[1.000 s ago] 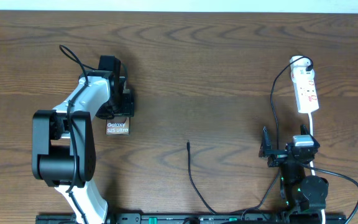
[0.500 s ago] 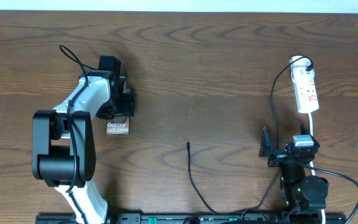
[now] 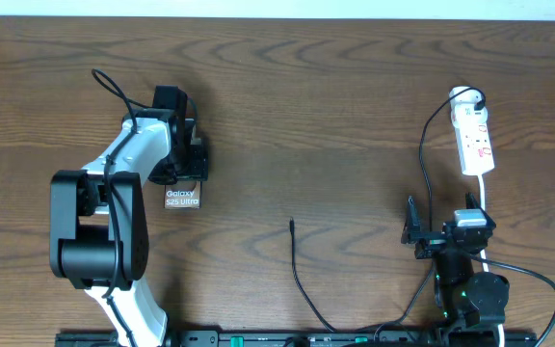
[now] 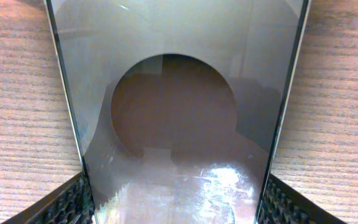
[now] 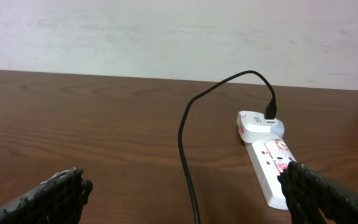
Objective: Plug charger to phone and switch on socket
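Observation:
The phone (image 3: 182, 199) lies flat on the table at the left, its white "Galaxy S25 Ultra" text showing below the gripper. My left gripper (image 3: 185, 172) is shut on the phone's sides. In the left wrist view the phone's glossy face (image 4: 173, 93) fills the frame, with a black pad pressed against each edge at the bottom corners. The charger (image 3: 297, 270) is a thin black cable whose free tip (image 3: 291, 224) rests mid-table. The socket (image 3: 474, 143) lies at the right. My right gripper (image 3: 446, 233) stands wide open below it, holding nothing. The charger (image 5: 185, 143) runs between its fingers, and the socket (image 5: 269, 165) lies ahead to the right.
The charger's other end plugs into a white adapter (image 3: 465, 96) at the socket's far end. The cable loops down past the right arm's base (image 3: 470, 294). A white wall (image 5: 179, 37) rises behind the table's far edge.

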Action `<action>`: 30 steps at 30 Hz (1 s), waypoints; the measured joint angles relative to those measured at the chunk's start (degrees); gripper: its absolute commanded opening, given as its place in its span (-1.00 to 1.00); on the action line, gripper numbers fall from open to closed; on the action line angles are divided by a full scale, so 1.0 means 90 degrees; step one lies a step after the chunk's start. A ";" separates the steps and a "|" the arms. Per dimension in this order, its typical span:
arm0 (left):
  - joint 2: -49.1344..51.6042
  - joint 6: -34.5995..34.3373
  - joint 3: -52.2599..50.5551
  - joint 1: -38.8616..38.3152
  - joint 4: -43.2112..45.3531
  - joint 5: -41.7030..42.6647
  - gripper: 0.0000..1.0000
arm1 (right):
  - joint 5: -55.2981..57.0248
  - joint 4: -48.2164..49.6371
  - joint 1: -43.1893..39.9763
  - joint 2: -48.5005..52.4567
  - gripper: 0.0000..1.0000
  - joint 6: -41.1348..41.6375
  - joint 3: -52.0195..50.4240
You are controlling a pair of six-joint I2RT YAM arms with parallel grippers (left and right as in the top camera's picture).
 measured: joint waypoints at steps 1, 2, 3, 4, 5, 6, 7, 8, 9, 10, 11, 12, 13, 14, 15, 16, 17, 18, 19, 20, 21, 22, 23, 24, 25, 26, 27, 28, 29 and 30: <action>0.0000 0.0000 0.0005 0.0000 -0.0022 -0.0007 -0.85 | 0.0000 0.0002 0.0000 0.0000 0.98 0.0000 0.0000; 0.0000 -0.0002 0.0010 0.0000 -0.0041 -0.0015 -0.85 | 0.0000 0.0000 0.0000 0.0000 0.98 0.0000 0.0000; 0.0000 -0.0002 0.0010 0.0000 -0.0056 -0.0017 -0.85 | 0.0000 0.0000 0.0000 0.0000 0.99 0.0000 0.0000; 0.0000 -0.0002 0.0012 0.0000 -0.0063 -0.0019 -0.85 | 0.0000 0.0000 0.0000 0.0000 0.99 0.0000 0.0000; 0.0000 -0.0002 0.0015 0.0000 -0.0068 -0.0022 -0.85 | -0.0002 0.0000 -0.0002 0.0000 0.99 0.0000 0.0000; 0.0000 -0.0002 0.0022 0.0000 -0.0078 -0.0022 -0.85 | 0.0000 0.0000 0.0000 0.0000 0.98 0.0000 0.0000; 0.0000 -0.0002 0.0022 0.0000 -0.0080 -0.0024 -0.85 | -0.0002 0.0000 0.0000 0.0000 0.98 0.0000 0.0000; -0.0005 0.0000 0.0022 0.0000 -0.0083 -0.0027 -0.85 | 0.0000 0.0000 0.0000 0.0000 0.99 0.0000 0.0000; -0.0007 -0.0002 0.0022 0.0000 -0.0090 -0.0039 -0.85 | -0.0002 0.0000 0.0000 0.0000 0.98 0.0000 0.0000; -0.0019 -0.0002 0.0022 0.0000 -0.0095 -0.0044 -0.85 | 0.0000 0.0000 0.0000 0.0000 0.98 0.0000 0.0000; -0.0036 -0.0002 0.0022 0.0000 -0.0107 -0.0046 -0.85 | -0.0002 0.0000 0.0000 0.0000 0.98 0.0000 0.0000; -0.0063 -0.0002 0.0022 0.0000 -0.0107 -0.0046 -0.85 | 0.0000 0.0000 -0.0002 0.0000 0.99 0.0000 0.0000; -0.0102 -0.0002 0.0022 0.0000 -0.0107 -0.0046 -0.85 | 0.0000 0.0000 0.0000 0.0000 0.98 0.0000 0.0000; -0.0153 -0.0002 0.0022 0.0000 -0.0107 -0.0044 -0.85 | 0.0000 0.0000 -0.0002 0.0000 0.99 0.0000 0.0000; -0.0204 -0.0002 0.0022 0.0000 -0.0109 -0.0044 -0.85 | -0.0002 0.0000 0.0000 0.0000 0.99 0.0000 0.0000; -0.0277 -0.0002 0.0022 0.0000 -0.0107 -0.0044 -0.85 | 0.0000 0.0000 0.0000 0.0000 0.99 0.0000 0.0000; -0.0359 -0.0002 0.0022 0.0000 -0.0109 -0.0046 -0.85 | 0.0000 0.0000 -0.0002 0.0000 0.98 0.0000 0.0000; -0.0435 0.0000 0.0022 0.0000 -0.0109 -0.0046 -0.85 | 0.0000 0.0000 0.0000 0.0000 0.98 0.0000 0.0000; -0.0546 -0.0002 0.0022 0.0000 -0.0109 -0.0046 -0.85 | 0.0000 0.0000 0.0000 0.0000 0.98 0.0000 0.0000; -0.0573 -0.0002 0.0022 0.0002 -0.0109 -0.0044 -0.85 | -0.0002 0.0000 0.0000 0.0000 0.99 0.0000 0.0000; -0.0636 -0.0002 0.0022 0.0000 -0.0114 -0.0041 -0.85 | -0.0002 0.0000 0.0000 0.0000 0.98 0.0000 0.0000; -0.0678 -0.0002 0.0022 0.0000 -0.0121 -0.0039 -0.85 | -0.0002 0.0000 0.0000 0.0000 0.99 0.0000 0.0000; -0.0716 -0.0002 0.0022 0.0000 -0.0138 -0.0029 -0.85 | 0.0000 0.0002 0.0000 0.0000 0.98 0.0000 0.0000; -0.0738 -0.0002 0.0022 0.0002 -0.0155 -0.0012 -0.85 | -0.0002 0.0000 -0.0002 0.0000 0.98 0.0000 0.0000; -0.0758 -0.0002 0.0022 0.0002 -0.0175 0.0010 -0.85 | 0.0000 0.0000 -0.0002 0.0000 0.98 0.0000 0.0000; -0.0770 -0.0002 0.0022 0.0000 -0.0199 0.0039 -0.85 | 0.0000 0.0000 0.0000 0.0000 0.99 0.0000 0.0000; -0.0780 -0.0002 0.0022 0.0000 -0.0226 0.0085 -0.85 | -0.0002 0.0000 0.0000 0.0000 0.98 0.0000 0.0000; -0.0780 -0.0002 0.0022 0.0000 -0.0257 0.0151 -0.85 | 0.0000 0.0000 0.0000 0.0000 0.98 0.0000 0.0000; -0.0780 -0.0002 0.0022 0.0000 -0.0294 0.0223 -0.85 | -0.0002 0.0000 0.0000 0.0000 0.99 0.0000 0.0000; -0.0780 -0.0002 0.0022 0.0002 -0.0323 0.0311 -0.85 | -0.0002 0.0002 0.0000 0.0000 0.98 0.0000 0.0000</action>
